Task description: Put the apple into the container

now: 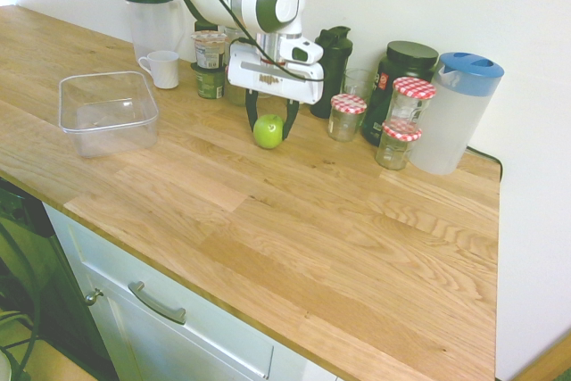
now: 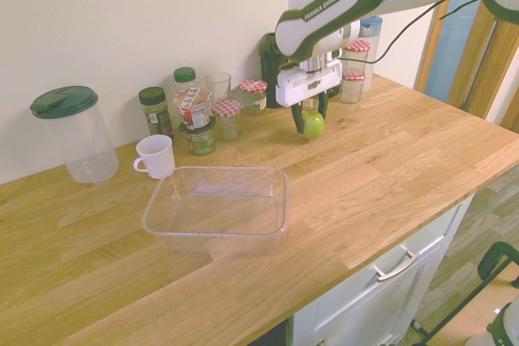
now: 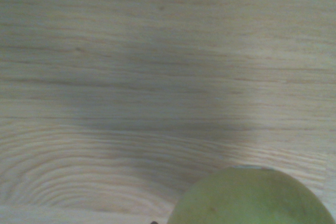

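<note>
A white robot's gripper (image 1: 270,136) closes on a green apple (image 1: 268,131), one finger on either side, above or on a wooden counter (image 1: 268,220); whether the fruit touches the wood is hard to tell. The clear tub (image 1: 108,115) sits well apart from it, on the side of the green-lidded pitcher (image 1: 152,28). A white mug (image 1: 162,70) stands just beside the tub, toward the wall, with stacked pots (image 1: 210,64) between it and the gripper. Behind and beyond the apple crowd a dark shaker (image 1: 332,73), a drinking glass (image 1: 357,84), three jars with red checked lids (image 1: 346,118), a black canister (image 1: 406,64) and a blue-lidded pitcher (image 1: 457,113).

The gripper and arm partly cover the containers at the wall in the first exterior view; the second exterior view shows two green-lidded jars (image 2: 155,113) behind the pots, while the canister is largely hidden there. The wrist view, blurred, catches only part of the apple, cut off by the frame. Print on the pots is too small to read.
</note>
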### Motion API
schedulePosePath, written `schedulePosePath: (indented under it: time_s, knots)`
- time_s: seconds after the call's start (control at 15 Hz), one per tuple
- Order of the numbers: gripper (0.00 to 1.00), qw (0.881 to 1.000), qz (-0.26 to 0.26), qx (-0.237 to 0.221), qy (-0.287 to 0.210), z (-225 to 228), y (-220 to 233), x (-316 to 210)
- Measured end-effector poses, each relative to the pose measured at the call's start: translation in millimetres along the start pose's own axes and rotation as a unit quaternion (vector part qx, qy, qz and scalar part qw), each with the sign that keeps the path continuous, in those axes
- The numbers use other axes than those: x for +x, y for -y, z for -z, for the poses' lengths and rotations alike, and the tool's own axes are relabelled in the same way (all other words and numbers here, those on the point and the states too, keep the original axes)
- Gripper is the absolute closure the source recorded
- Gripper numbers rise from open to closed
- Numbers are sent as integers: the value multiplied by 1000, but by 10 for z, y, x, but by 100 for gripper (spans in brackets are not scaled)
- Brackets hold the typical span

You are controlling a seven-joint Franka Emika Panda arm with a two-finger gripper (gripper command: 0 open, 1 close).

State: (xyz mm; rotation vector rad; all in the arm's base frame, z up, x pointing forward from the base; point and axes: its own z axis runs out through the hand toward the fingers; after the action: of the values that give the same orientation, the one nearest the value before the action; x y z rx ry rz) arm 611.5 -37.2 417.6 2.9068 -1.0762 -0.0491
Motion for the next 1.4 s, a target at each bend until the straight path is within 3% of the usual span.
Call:
schedulePosePath:
  time_s: [0.2, 0.33, 0.73, 1.0, 1.07, 1.4]
  knots:
    - [100, 998, 53, 17, -11, 813, 293, -567]
    - [100, 995, 95, 19, -13, 1030, 629, -1141]
    - [100, 985, 170, 6, -11, 571, 1231, -2840]
    - [100, 987, 157, 26, -24, 77, 1236, -3055]
    - [0, 988, 153, 22, -24, 13, 1229, -3051]
    - [0, 990, 139, 5, -11, -248, 1249, -2983]
